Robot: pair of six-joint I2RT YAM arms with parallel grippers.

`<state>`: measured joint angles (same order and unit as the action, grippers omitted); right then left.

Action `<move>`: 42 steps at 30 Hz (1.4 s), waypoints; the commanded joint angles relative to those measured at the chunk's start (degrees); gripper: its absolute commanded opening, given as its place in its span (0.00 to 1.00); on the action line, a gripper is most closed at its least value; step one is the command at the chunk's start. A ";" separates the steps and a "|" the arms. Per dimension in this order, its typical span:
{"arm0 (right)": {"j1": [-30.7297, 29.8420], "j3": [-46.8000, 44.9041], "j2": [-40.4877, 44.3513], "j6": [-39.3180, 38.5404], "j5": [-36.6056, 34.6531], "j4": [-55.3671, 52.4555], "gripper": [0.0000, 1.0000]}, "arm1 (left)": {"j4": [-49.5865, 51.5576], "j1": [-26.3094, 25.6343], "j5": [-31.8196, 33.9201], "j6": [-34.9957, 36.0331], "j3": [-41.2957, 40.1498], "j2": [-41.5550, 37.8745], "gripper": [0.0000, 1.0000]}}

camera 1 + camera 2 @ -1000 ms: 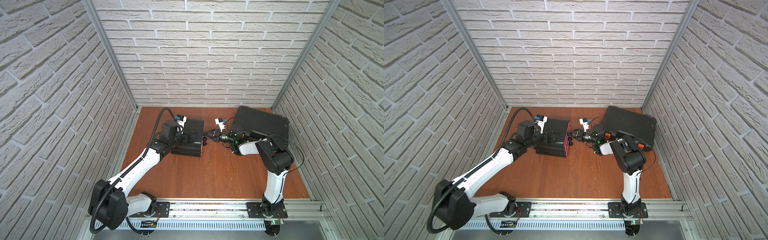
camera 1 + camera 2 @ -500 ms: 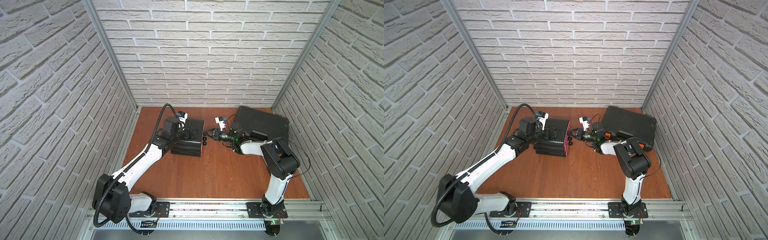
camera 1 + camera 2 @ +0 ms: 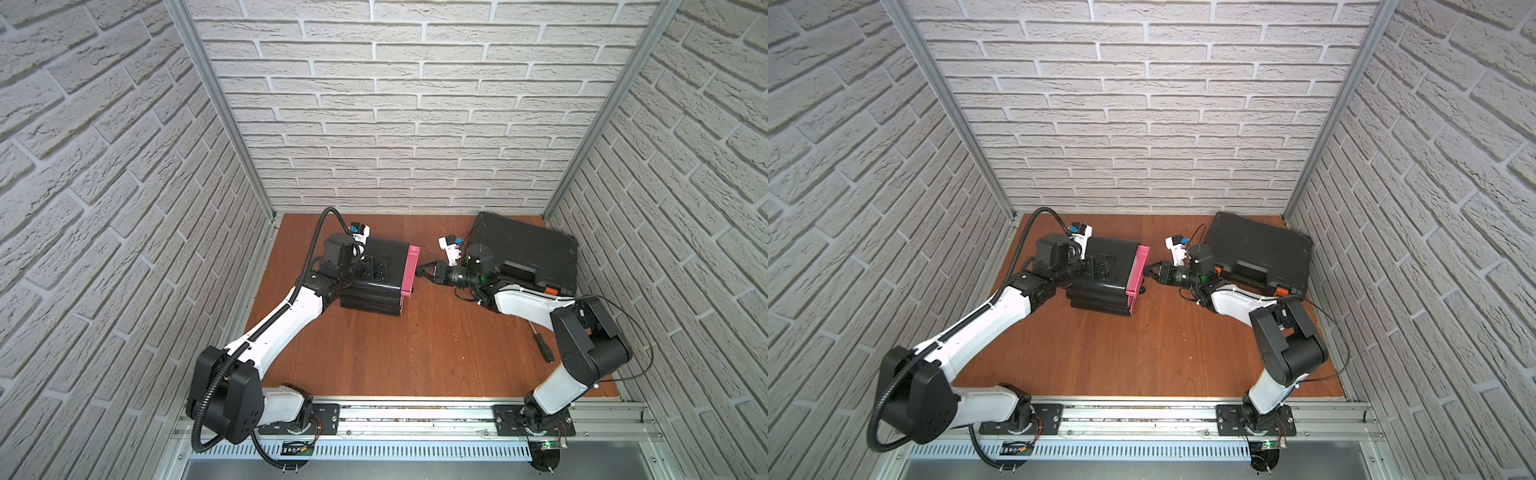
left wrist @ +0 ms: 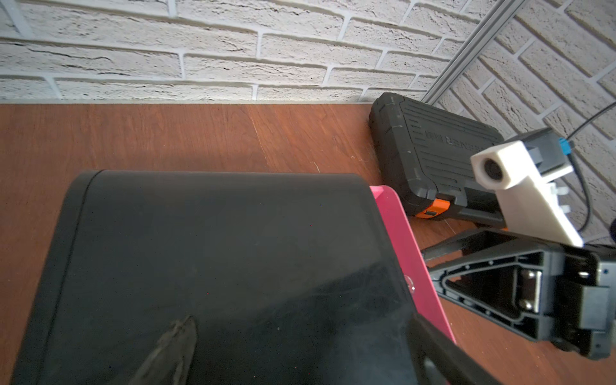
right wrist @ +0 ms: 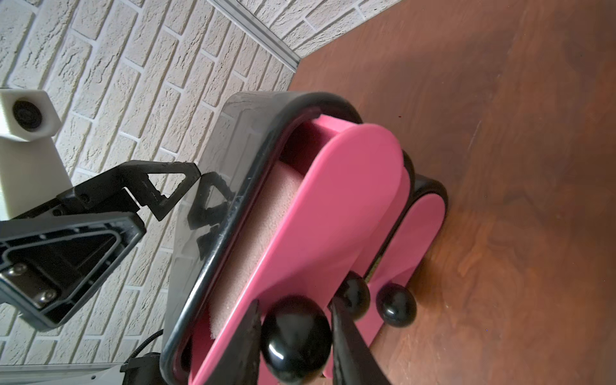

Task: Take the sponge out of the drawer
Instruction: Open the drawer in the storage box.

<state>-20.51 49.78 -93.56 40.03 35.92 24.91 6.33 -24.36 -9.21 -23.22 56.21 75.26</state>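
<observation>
Sitting in both top views: boxy black drawer unit [image 3: 370,291], right gripper [image 3: 422,272] at its pink front. L wrist: left gripper [image 4: 300,346] is gaping wide over glossy top. R wrist: right gripper is pinching round shiny knob [image 5: 295,343]; pale-pink porous sponge [image 5: 250,240] is lying inside part-open top drawer [image 5: 340,206].

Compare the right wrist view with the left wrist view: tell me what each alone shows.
Right wrist only: the pale sponge inside the part-open top drawer, and the knob pinched by the right gripper. Left wrist only: the black tool case. Both: the right gripper, the black cabinet, that pink drawer and the wooden table.
</observation>
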 commanded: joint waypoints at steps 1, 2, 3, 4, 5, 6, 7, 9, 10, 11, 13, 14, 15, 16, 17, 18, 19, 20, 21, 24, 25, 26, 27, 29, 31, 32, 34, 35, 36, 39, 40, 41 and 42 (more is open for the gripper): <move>0.68 -1.15 4.25 -4.90 -1.80 -7.22 0.12 | -0.54 0.83 -0.09 -1.08 -2.14 -1.23 0.98; 0.81 -1.09 5.00 -5.81 -2.45 -8.70 0.12 | -0.60 0.91 -0.23 -1.11 -2.38 -1.30 0.98; 1.02 -1.06 5.71 -6.61 -3.21 -10.26 0.12 | -0.82 0.90 -0.53 -1.08 -2.70 -1.48 0.98; 1.13 -1.01 6.46 -7.33 -3.84 -11.59 0.12 | -1.18 0.98 -0.71 -1.12 -2.99 -1.78 0.98; 1.24 -1.09 6.94 -7.85 -4.18 -12.65 0.12 | -1.40 1.00 -0.64 -1.08 -3.36 -2.01 0.98; 1.34 -0.93 7.37 -8.12 -4.68 -13.60 0.13 | -1.72 1.04 -0.63 -1.18 -3.66 -2.29 0.98; 1.35 -0.85 7.47 -8.29 -4.76 -14.12 0.13 | -1.88 1.15 -0.78 -1.17 -3.95 -2.33 0.98; 1.36 -0.77 6.96 -7.86 -3.93 -13.85 0.15 | -1.91 1.24 -0.98 -1.29 -4.07 -2.43 0.98; 1.35 -1.04 6.66 -7.10 -3.56 -13.01 0.18 | -2.03 1.25 -1.27 -1.29 -4.05 -2.58 0.98; 1.36 -1.31 6.42 -6.68 -3.18 -12.04 0.21 | -2.23 1.32 -1.48 -1.30 -4.18 -2.55 0.98; 1.40 -2.40 6.33 -5.78 -1.77 -9.25 0.27 | -2.44 1.33 -1.64 -1.30 -4.32 -2.83 0.98; 1.35 -3.10 6.45 -5.14 -0.99 -7.82 0.30 | -2.53 1.35 -1.81 -1.21 -4.47 -2.91 0.98; 1.35 -3.68 6.71 -4.76 -0.16 -6.17 0.34 | -2.54 1.33 -1.86 -1.08 -4.64 -3.12 0.98; 1.31 -4.10 7.02 -4.52 0.38 -5.18 0.40 | -2.70 1.33 -1.86 -1.12 -4.75 -3.21 0.98; 1.26 -4.40 7.22 -4.20 0.61 -4.51 0.42 | -2.80 1.33 -1.88 -1.08 -4.89 -3.26 0.98; 1.26 -4.36 7.25 -4.08 1.05 -3.99 0.43 | -3.03 1.31 -2.12 -1.12 -5.03 -3.44 0.98; 1.25 -4.22 7.04 -3.72 1.63 -3.25 0.44 | -3.21 1.39 -2.19 -1.19 -5.14 -3.37 0.98; 1.26 -4.25 6.71 -3.29 2.44 -2.15 0.44 | -3.40 1.42 -2.34 -1.19 -5.23 -3.32 0.98; 1.26 -4.25 6.11 -2.47 3.46 -0.47 0.44 | -3.57 1.46 -2.60 -1.34 -5.36 -3.28 0.98; 1.18 -4.25 3.85 0.12 6.16 5.02 0.44 | -4.09 1.41 -3.08 -1.55 -5.58 -3.15 0.98; 1.19 -4.14 3.01 0.92 6.81 6.53 0.43 | -4.22 1.42 -3.24 -1.54 -5.71 -3.12 0.98; 1.12 -4.16 2.35 1.56 7.34 7.76 0.43 | -4.40 1.41 -3.29 -1.54 -5.76 -3.24 0.98; 1.13 -4.16 1.65 2.15 7.86 9.01 0.42 | -4.46 1.42 -3.44 -1.55 -5.85 -3.24 0.98; 1.09 -4.24 0.60 3.11 8.55 11.07 0.41 | -4.50 1.46 -3.53 -1.45 -5.92 -3.28 0.98; 1.09 -3.86 -0.49 3.66 8.87 11.61 0.40 | -4.50 1.42 -3.62 -1.44 -5.95 -3.21 0.98; 1.01 -3.65 -0.86 3.74 8.95 11.65 0.39 | -4.54 1.41 -3.64 -1.47 -5.97 -3.26 0.98; 0.91 -3.29 -1.81 3.83 9.03 11.72 0.39 | -4.48 1.42 -3.79 -1.47 -5.93 -3.20 0.98; 0.83 -3.20 -2.16 3.78 9.05 11.82 0.39 | -4.59 1.42 -3.87 -1.41 -5.93 -3.18 0.98; 0.79 -3.09 -2.56 3.87 9.03 11.88 0.40 | -4.66 1.42 -3.88 -1.48 -6.00 -3.19 0.98; 0.74 -2.89 -3.50 4.14 8.79 12.27 0.43 | -5.04 1.42 -4.22 -1.60 -6.09 -2.91 0.98; 0.67 -2.70 -3.77 4.26 8.78 12.40 0.43 | -5.09 1.42 -4.23 -1.59 -6.02 -2.84 0.98; 0.69 -2.58 -4.19 4.50 9.00 13.12 0.43 | -5.10 1.42 -4.18 -1.60 -6.17 -2.77 0.98; 0.66 -2.49 -4.62 4.91 9.25 13.85 0.43 | -5.16 1.42 -4.23 -1.58 -6.15 -2.64 0.98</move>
<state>-19.53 45.82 -97.34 43.92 44.36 34.35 1.02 -23.29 -12.32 -24.14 51.51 72.49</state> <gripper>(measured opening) 0.427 0.982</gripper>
